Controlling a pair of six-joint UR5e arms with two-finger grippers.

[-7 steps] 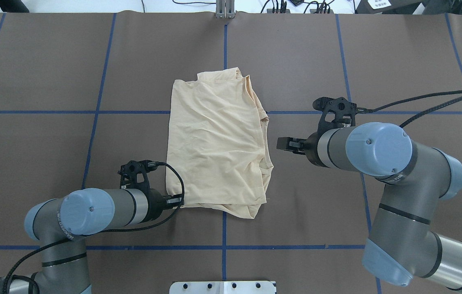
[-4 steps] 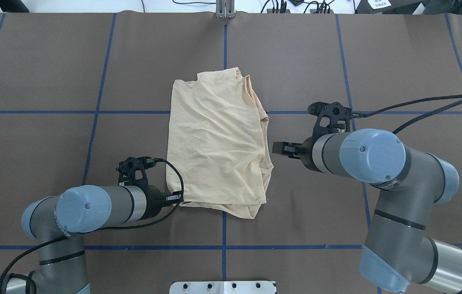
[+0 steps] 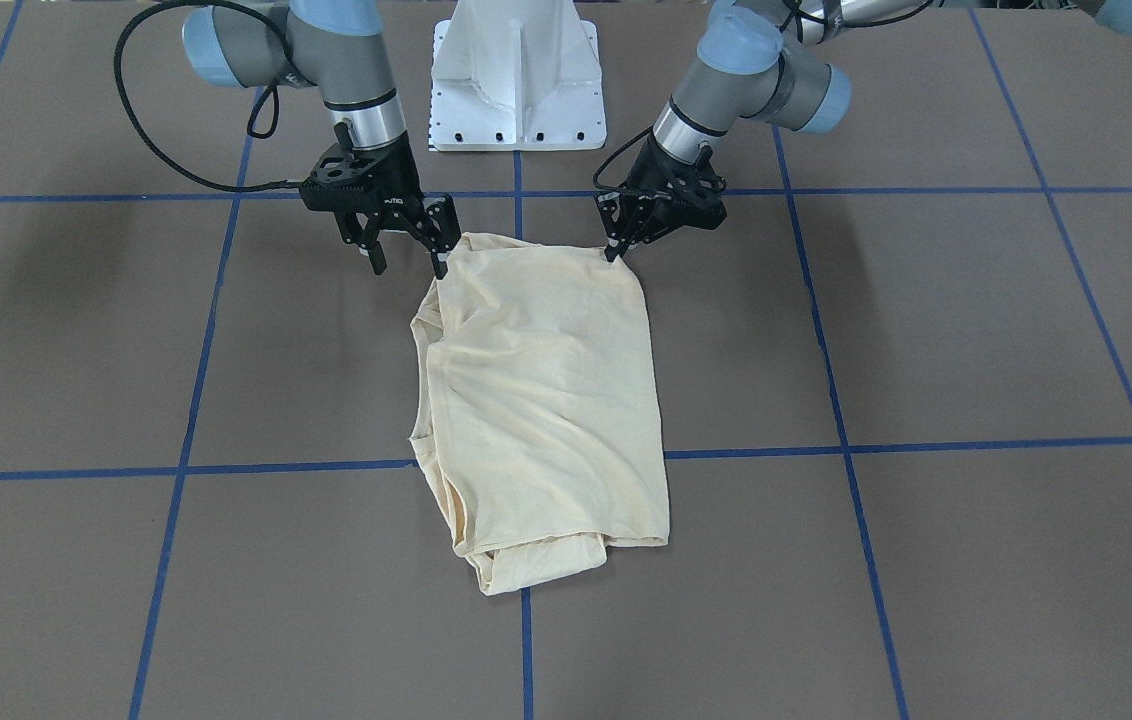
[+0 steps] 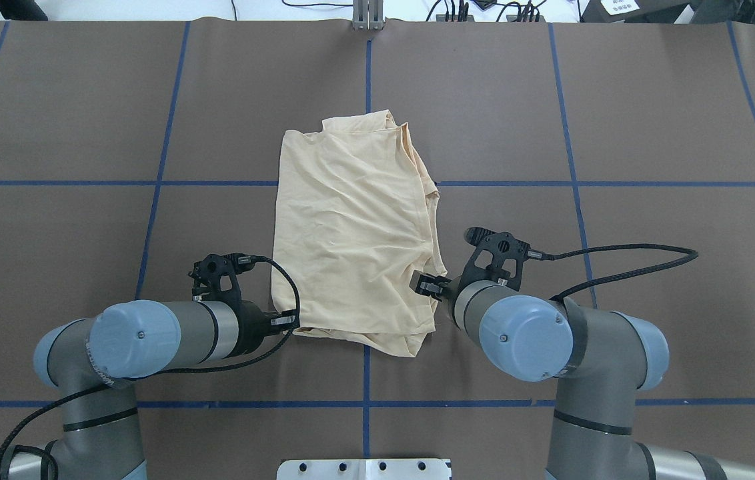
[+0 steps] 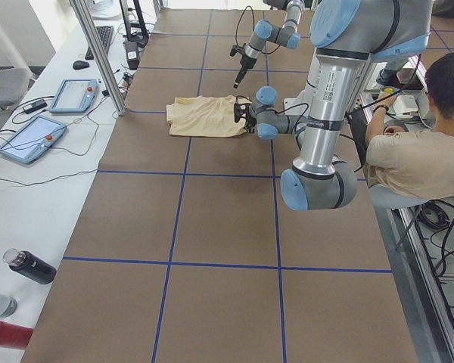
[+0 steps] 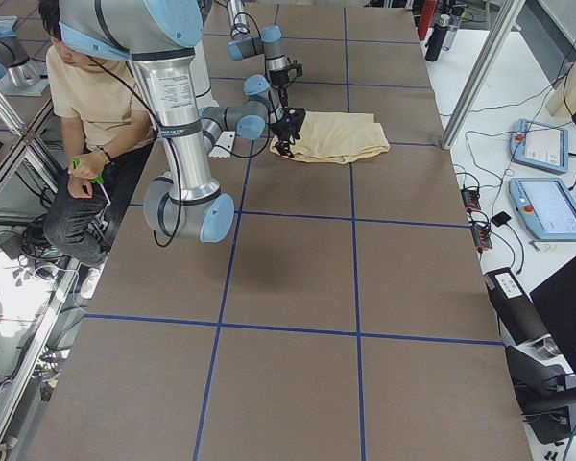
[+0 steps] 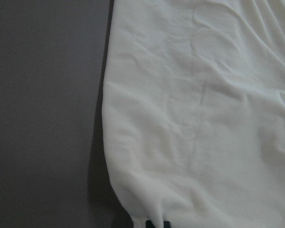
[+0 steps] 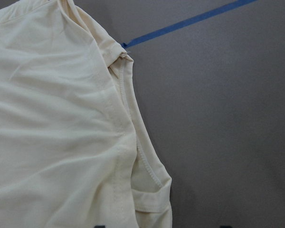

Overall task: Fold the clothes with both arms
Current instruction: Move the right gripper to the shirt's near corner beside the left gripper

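The clothes, a pale cream-yellow shirt (image 4: 351, 233) (image 3: 541, 400), lie folded into a rough rectangle at the table's middle, no print showing. My left gripper (image 4: 289, 324) (image 3: 612, 252) sits low at the shirt's near-left corner, its fingers pinched together on the cloth edge; the left wrist view shows the shirt (image 7: 204, 118) right at the fingertips. My right gripper (image 4: 425, 285) (image 3: 408, 262) stands open at the near-right corner, its fingers still above the shirt's edge. In the right wrist view a seamed corner of the shirt (image 8: 52, 118) lies between the spread fingers.
The brown table cover carries a grid of blue tape lines (image 4: 365, 373). The white pedestal base (image 3: 516, 60) stands behind the shirt. A seated person (image 5: 416, 151) is beside the robot. Tablets (image 5: 30, 140) and bottles (image 5: 30, 266) lie on the side bench.
My right arm swung back toward the robot and in, bringing its gripper from beside the shirt's right edge down to the near-right corner. The left gripper stayed at its corner.
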